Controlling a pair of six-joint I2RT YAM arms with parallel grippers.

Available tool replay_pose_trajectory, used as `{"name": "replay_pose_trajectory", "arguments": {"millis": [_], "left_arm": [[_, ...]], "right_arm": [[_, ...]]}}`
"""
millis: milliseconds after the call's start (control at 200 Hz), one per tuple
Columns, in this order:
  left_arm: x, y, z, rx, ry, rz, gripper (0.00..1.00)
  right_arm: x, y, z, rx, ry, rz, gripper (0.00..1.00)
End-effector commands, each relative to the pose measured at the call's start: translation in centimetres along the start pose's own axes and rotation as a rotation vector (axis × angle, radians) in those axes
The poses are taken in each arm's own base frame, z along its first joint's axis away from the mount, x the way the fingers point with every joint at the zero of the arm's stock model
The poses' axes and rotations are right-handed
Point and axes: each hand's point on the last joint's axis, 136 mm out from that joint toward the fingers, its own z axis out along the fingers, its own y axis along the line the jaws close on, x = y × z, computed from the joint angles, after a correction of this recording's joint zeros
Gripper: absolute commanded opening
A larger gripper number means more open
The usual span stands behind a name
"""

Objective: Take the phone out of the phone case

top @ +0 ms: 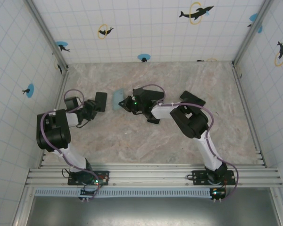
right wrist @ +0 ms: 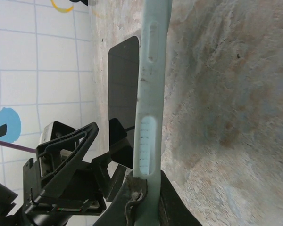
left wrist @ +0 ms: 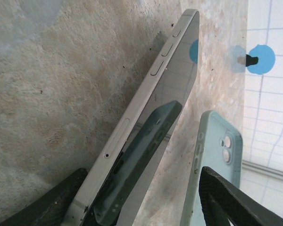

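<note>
Top external view shows two arms meeting at the left part of one marble table [top: 146, 141], with one phone [top: 101, 101] and one phone case [top: 117, 99] lying side by side between them, near but apart. The phone is already out of the case. The left gripper [top: 91, 111] sits just at the phone's near end, and the right gripper [top: 127, 102] is at the case's right edge.

From the left wrist, the two fingers [left wrist: 52, 202] stand spread, one on each side of the phone [left wrist: 146, 122]. Its dark screen and pale side edge with three buttons show; the right-hand finger is clear of it. Whether the phone lies flat or tilted I cannot tell. The pale green case [left wrist: 217, 155] is beyond.

From the right wrist, the fingers [right wrist: 167, 209] are pressed together, pinching the case's rim [right wrist: 150, 94].
</note>
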Motion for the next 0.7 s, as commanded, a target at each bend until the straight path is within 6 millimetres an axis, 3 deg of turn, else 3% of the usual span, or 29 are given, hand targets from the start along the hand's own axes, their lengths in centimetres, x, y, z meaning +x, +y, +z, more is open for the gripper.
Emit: {"name": "replay_pose_trajectory", "arguments": {"millis": [0, 495, 696], "left_arm": [[1.4, 4.6, -0.6, -0.197, 0.03, -0.031, 0.65], [2.0, 5.1, -1.5, -0.25, 0.047, 0.011, 0.7], [1.8, 4.8, -1.8, -0.254, 0.041, 0.022, 0.71]], "right_arm": [[-0.1, 0.3, 1.2, -0.002, -0.013, -0.005, 0.06], [1.7, -1.4, 4.0, 0.031, 0.046, -0.048, 0.12], [1.8, -1.5, 4.1, 0.042, 0.05, -0.071, 0.26]]}}
